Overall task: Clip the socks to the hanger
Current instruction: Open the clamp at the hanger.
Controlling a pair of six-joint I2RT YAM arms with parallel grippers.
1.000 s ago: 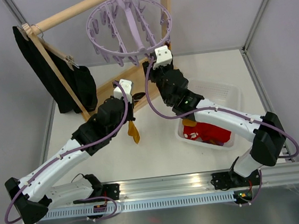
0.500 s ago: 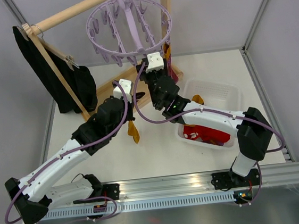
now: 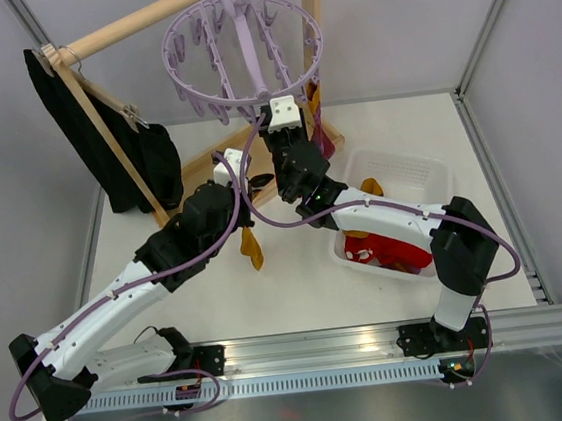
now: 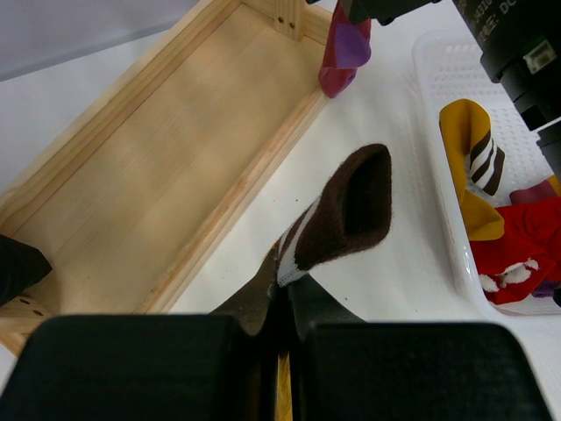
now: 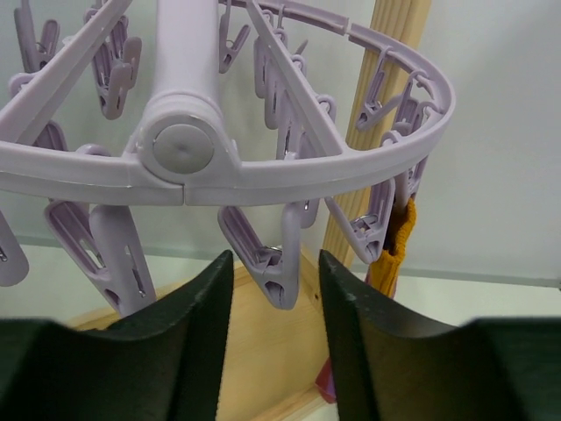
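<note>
The lavender hanger (image 3: pixel 244 53) hangs from the wooden rack, and its ring (image 5: pixel 289 171) fills the right wrist view. My right gripper (image 5: pixel 276 281) is open just under the ring. One lavender peg (image 5: pixel 279 274) hangs between its fingers with a gap on each side. A mustard sock (image 5: pixel 390 254) is clipped to a peg further right, and a maroon-purple sock (image 4: pixel 344 48) dangles near it. My left gripper (image 4: pixel 285 298) is shut on a mustard sock with a brown cuff (image 4: pixel 351 210), which hangs below it (image 3: pixel 252 246). More socks, red (image 3: pixel 396 249) and mustard (image 4: pixel 469 132), lie in the white basket (image 3: pixel 428 170).
The wooden rack's base frame (image 4: pixel 131 175) lies on the table under the hanger, and its upright post (image 5: pixel 386 88) stands behind the ring. A black garment (image 3: pixel 113 138) hangs on a wooden hanger at the left. The two arms are close together in the middle.
My right arm has swung left under the hanger's ring, and its jaws have narrowed around a peg. The left arm and its sock have stayed put.
</note>
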